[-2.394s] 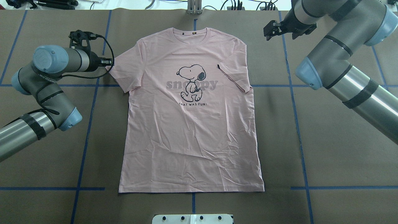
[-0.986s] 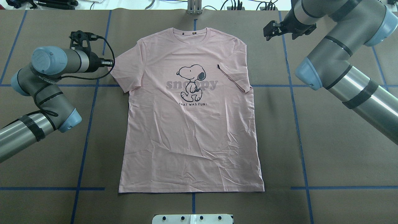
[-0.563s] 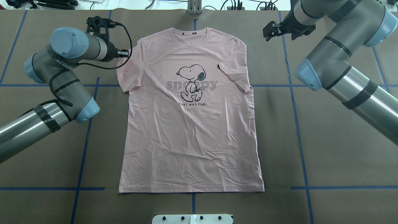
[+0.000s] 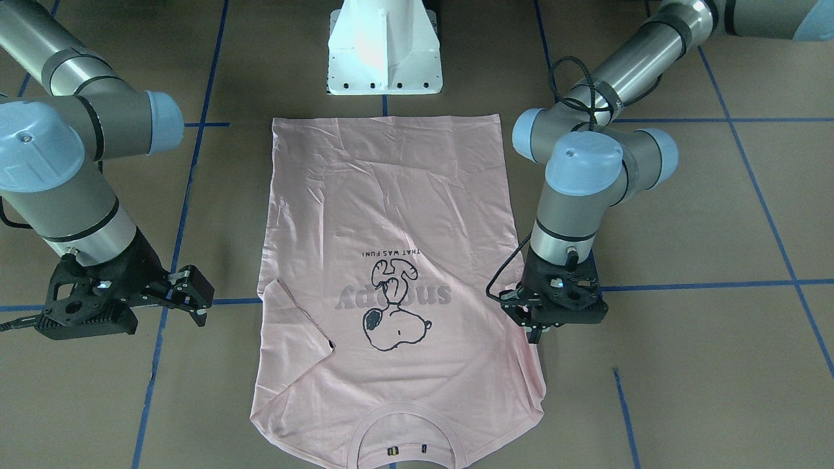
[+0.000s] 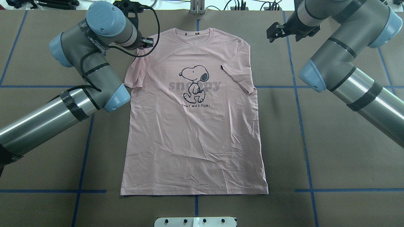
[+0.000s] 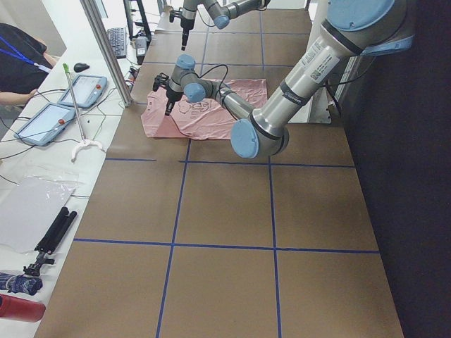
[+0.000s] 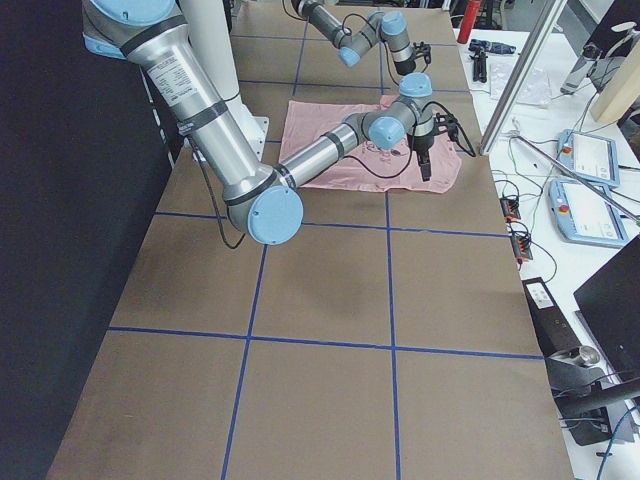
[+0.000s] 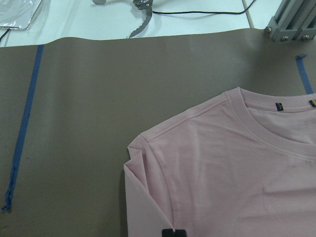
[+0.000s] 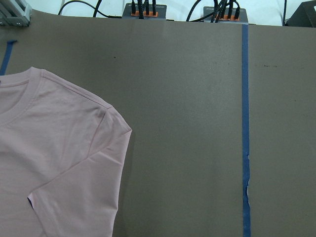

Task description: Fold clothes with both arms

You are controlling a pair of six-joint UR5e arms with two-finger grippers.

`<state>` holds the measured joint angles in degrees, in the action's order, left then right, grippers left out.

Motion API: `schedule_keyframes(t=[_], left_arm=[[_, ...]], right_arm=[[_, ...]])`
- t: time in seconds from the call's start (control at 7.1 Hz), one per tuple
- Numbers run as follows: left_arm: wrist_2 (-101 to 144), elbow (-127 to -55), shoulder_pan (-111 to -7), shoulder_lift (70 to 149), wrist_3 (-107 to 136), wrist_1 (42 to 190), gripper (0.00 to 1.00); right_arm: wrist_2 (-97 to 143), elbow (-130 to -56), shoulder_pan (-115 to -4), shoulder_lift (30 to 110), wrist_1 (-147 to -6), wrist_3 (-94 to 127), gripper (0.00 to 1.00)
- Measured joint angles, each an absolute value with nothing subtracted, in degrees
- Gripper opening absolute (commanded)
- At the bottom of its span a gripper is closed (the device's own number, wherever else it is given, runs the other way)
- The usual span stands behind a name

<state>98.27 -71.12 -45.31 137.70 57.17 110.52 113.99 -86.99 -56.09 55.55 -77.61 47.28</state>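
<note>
The pale pink T-shirt (image 5: 195,135) lies flat and print-up in the middle of the table, collar at the far edge. Its sleeve on my right side is folded in over the chest (image 5: 236,78). My left gripper (image 5: 148,42) is shut on the other sleeve near the shoulder, and that sleeve is bunched inward (image 5: 132,75). The front view shows this gripper (image 4: 537,332) at the shirt's edge. The left wrist view shows the folded sleeve corner (image 8: 133,165). My right gripper (image 5: 272,34) is open and empty above bare table beside the shirt; it also shows in the front view (image 4: 199,303).
The white pedestal base (image 4: 384,52) stands at the near edge behind the hem. Blue tape lines (image 5: 298,104) cross the brown table cover. Cables and an aluminium post (image 5: 197,8) sit at the far edge. Tablets lie on a side desk (image 6: 84,88).
My left arm has swung up and to the right toward the collar, and the sleeve's outer edge has come inward with it. The right arm has barely moved.
</note>
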Motion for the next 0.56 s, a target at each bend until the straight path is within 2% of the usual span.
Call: schedule_keyframes(t=[0.28,0.42,0.56], left_arm=[[97.4,-69.2,-43.4,139.6,60.1,110.2,0.00],[95.8,-68.6,-42.2,140.0,62.2,110.2,0.04],[94.3,-67.9,-41.4,140.5,64.1,110.2,0.99]], right_arm=[[114.0,-86.9,-56.1,55.5,-77.6,47.3,1.00],[114.0,-86.8,-56.0,55.5,-77.6,47.3,1.00],[114.0,-86.8,-56.0,55.5,-77.6,47.4,1.00]])
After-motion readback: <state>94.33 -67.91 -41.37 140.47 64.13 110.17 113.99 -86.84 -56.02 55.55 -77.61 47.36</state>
